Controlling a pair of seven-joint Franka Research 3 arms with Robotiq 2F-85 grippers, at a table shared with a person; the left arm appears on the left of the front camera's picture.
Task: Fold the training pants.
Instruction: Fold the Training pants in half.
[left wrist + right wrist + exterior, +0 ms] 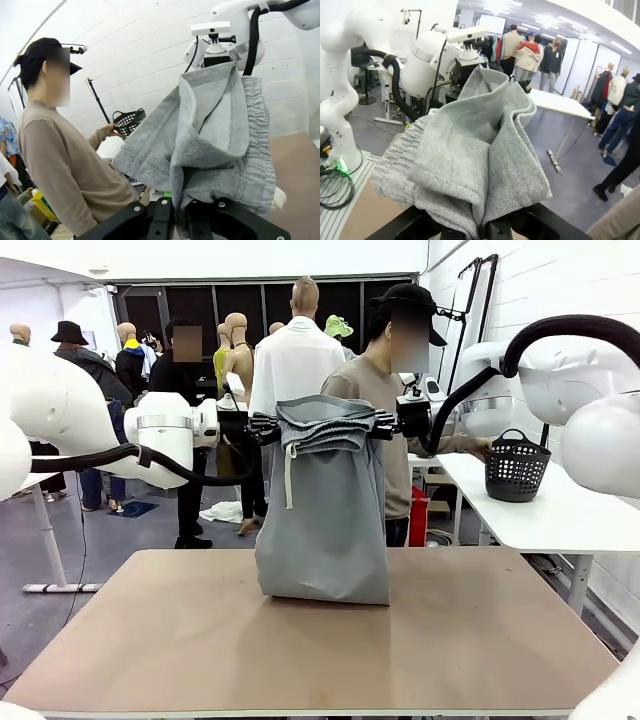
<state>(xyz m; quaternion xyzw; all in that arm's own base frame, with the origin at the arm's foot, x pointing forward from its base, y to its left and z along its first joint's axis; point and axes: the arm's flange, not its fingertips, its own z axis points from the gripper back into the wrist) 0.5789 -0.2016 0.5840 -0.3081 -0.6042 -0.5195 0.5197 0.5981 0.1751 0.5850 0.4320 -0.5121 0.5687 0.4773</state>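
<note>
The light-grey training pants [322, 530] hang folded between my two grippers, and their lower edge rests on the brown table [150, 640]. The gathered waistband is bunched at the top, with the white drawstring [290, 475] dangling down the front. My left gripper [266, 428] is shut on the left end of the waistband and my right gripper [384, 423] on the right end. In the left wrist view the grey cloth [215, 140] rises out of the shut left gripper [181, 212]. In the right wrist view the cloth [470, 150] bulges up from the shut right gripper [481, 226].
A person [385, 390] stands at the far side, right behind the pants, with one hand on a black perforated basket [517, 466]. The basket sits on a white side table [560, 515] at the right. Bare tabletop lies on both sides of the pants.
</note>
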